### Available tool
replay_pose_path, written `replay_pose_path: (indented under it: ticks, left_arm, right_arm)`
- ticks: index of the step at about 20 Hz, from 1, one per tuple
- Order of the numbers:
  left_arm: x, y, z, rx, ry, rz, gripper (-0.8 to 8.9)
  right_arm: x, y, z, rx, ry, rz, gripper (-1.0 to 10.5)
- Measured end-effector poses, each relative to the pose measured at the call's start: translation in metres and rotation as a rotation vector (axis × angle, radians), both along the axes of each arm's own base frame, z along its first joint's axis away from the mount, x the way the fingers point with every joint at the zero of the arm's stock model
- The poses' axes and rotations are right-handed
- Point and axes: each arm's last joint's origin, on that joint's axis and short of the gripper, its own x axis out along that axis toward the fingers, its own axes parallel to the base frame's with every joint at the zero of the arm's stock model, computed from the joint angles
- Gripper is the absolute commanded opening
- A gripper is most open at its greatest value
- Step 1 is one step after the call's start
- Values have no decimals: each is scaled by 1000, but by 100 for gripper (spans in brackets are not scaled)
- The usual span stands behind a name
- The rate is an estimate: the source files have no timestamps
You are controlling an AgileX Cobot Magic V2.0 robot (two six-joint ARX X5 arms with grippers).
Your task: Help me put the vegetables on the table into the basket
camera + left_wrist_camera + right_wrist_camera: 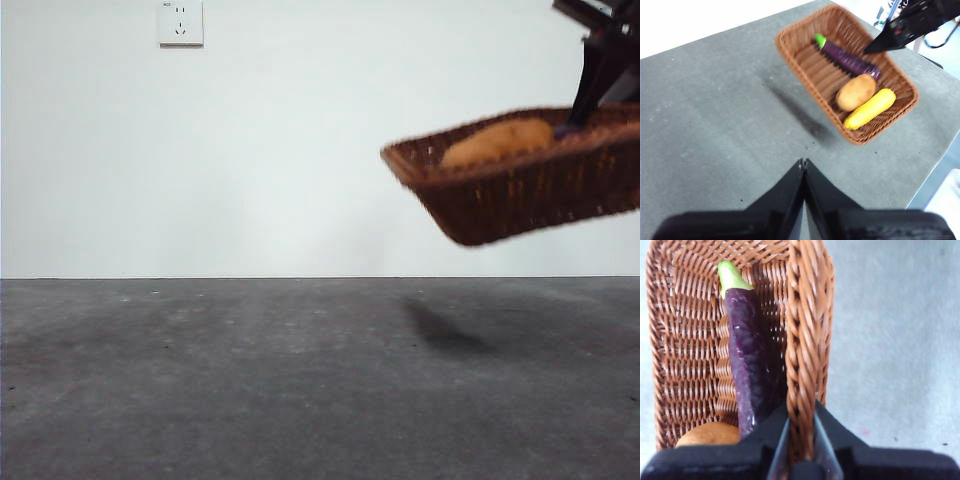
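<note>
Basket (520, 185) is off the table (250, 380), airborne & tilted, shadow under it on the grey top. R gripper (801, 432) clamped on the braided rim of one long side, one jaw inside the wall, one outside. All 3 veg already inside: eggplant (850, 60) along the gripped wall, potato (856, 92) mid, corn (870, 108) by the far wall. L gripper (803, 165) hangs over bare table w/ jaws together, holding nothing, well apart from basket.

Step, as I read it: loading done; basket being carried. Next move calls for levelling it & setting down gently. The tilt could roll the potato toward the low side.
</note>
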Motion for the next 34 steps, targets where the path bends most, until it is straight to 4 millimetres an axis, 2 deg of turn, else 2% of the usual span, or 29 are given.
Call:
replay_pose_path:
  ticks: [5, 10, 20, 26, 27, 29, 32, 34]
  left_arm:
    - [0, 0, -1, 6, 15, -1, -8]
    - [2, -1, -2, 9, 23, -1, -8]
    - [5, -2, -4, 13, 36, 0, -8]
    - [7, -2, -5, 16, 43, 0, -7]
    - [8, -3, -5, 16, 45, 0, -8]
    - [8, -3, -5, 17, 45, 0, -7]
    - [9, -3, -5, 17, 47, 0, -7]
    - [9, -3, -6, 17, 47, 0, -7]
  right_arm:
    - [30, -2, -51, -14, 144, 31, -10]
    - [47, -3, -87, -39, 220, 35, -10]
    - [59, -6, -121, -85, 299, 22, -10]
    - [61, -7, -126, -141, 306, 10, 5]
    - [61, -7, -126, -141, 307, 10, 62]
    - [61, -7, -126, -146, 304, 10, 305]
    - [61, -7, -125, -159, 298, 3, 328]
    - [57, -10, -109, -170, 259, -11, 315]
